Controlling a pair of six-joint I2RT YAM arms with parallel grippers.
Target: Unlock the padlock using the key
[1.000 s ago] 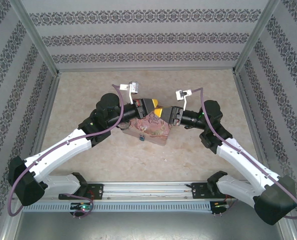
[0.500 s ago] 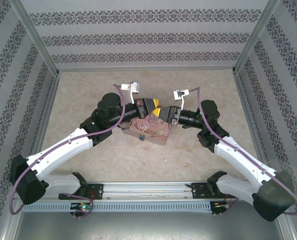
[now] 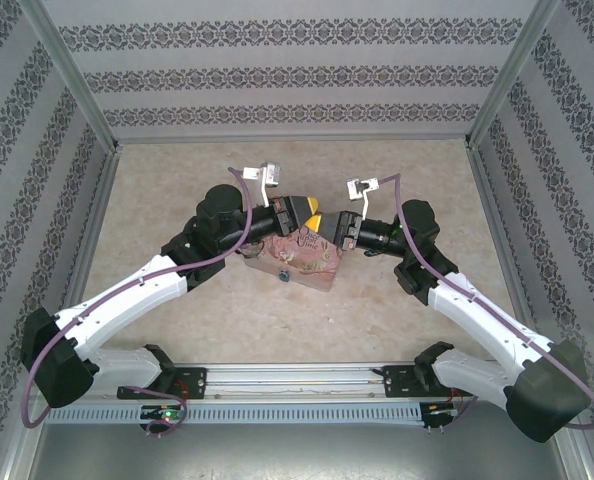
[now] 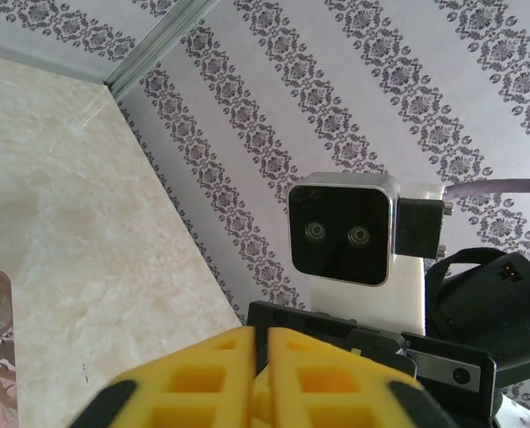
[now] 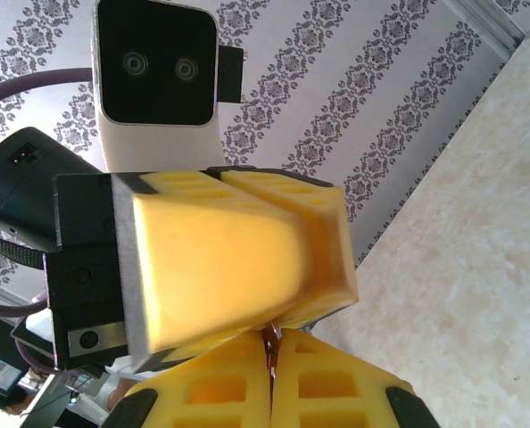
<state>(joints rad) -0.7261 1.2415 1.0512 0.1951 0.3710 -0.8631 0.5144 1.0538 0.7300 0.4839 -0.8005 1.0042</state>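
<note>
Tan marble surface [image 3: 177, 190] with a pink tin [image 3: 312, 262] lying flat in the middle of it. Both my arms reach in and meet tip to tip over the tin's far edge, left jaws coming from the tin's left, right jaws from its right. Right jaws pressed together, yellow pads [image 5: 220, 383] pinching the key [image 5: 269, 339], a thin metal sliver poking out at the seam. Left jaws: pads [image 4: 202, 370] nearly together with a hairline seam, can't tell if they quite touch. Padlock [image 3: 284, 277], small and blue, sits at the tin's near edge, apart from both jaws.
</note>
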